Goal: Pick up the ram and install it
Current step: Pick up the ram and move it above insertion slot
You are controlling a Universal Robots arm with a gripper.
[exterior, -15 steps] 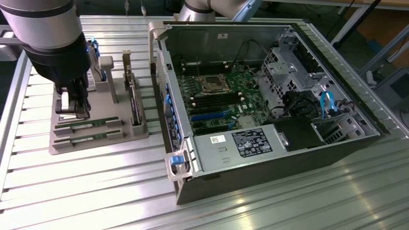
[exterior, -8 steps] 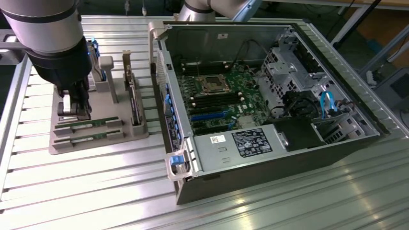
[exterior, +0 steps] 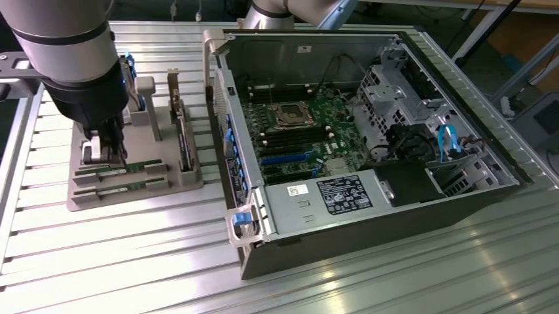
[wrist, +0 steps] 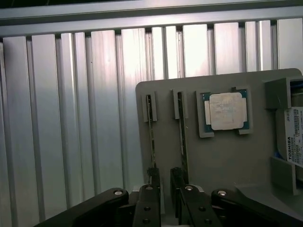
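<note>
Grey holder (wrist: pixel 222 161) carried the ram (wrist: pixel 151 132) and a second stick (wrist: pixel 182 132) on edge. The gripper (wrist: pixel 164 174) hovered at their ends, jaws apart, gripping nothing.

The worktop (exterior: pixel 131 261) was ribbed, brushed aluminium. The tray (wrist: pixel 222 161) looked matt grey plastic; in the tray, the processor (wrist: pixel 226 111) had a satin metal lid. The gripper (wrist: pixel 164 174) was matt black, with bright screw heads.
</note>
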